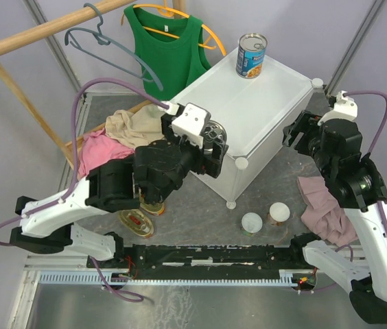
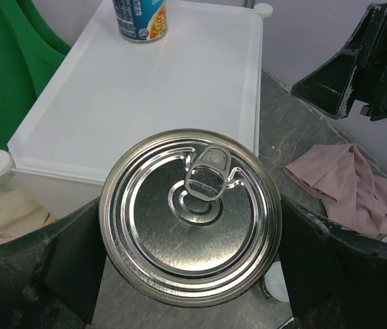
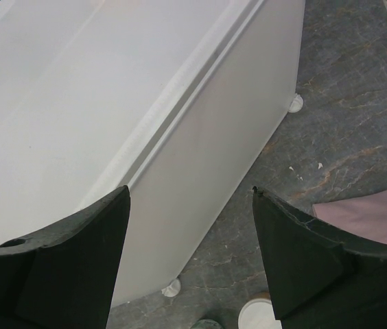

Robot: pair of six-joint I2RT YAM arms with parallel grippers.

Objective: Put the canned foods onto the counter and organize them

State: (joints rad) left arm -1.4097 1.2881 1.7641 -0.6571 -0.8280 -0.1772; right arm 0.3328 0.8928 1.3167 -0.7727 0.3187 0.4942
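Closest to the arms' bases, two small white-lidded cans (image 1: 252, 223) (image 1: 279, 212) stand side by side on the grey table, just off the counter's near corner leg. Left of them, a flat oval gold tin (image 1: 135, 223) with a red label lies on the table. A second one (image 1: 154, 205) is half hidden under the left arm. To the right, a mauve cloth (image 1: 320, 205) is crumpled beside the right arm.

Further in, the left gripper (image 1: 210, 144) is clamped on a tall steel can (image 2: 190, 216), a finger (image 2: 56, 260) pressed to each side and the pull-tab lid facing the wrist. The can hangs at the near-left edge of the counter (image 1: 262, 113); I can't tell whether it touches. The right gripper (image 3: 191, 190) hovers by the counter's right side with its fingers spread and nothing between them.

At the counter's far corner a blue-labelled can (image 1: 252, 56) stands upright. Left of the counter lie beige and pink clothes (image 1: 121, 133). Beyond them a green tank top (image 1: 166, 48) hangs from a wooden rail (image 1: 42, 34).
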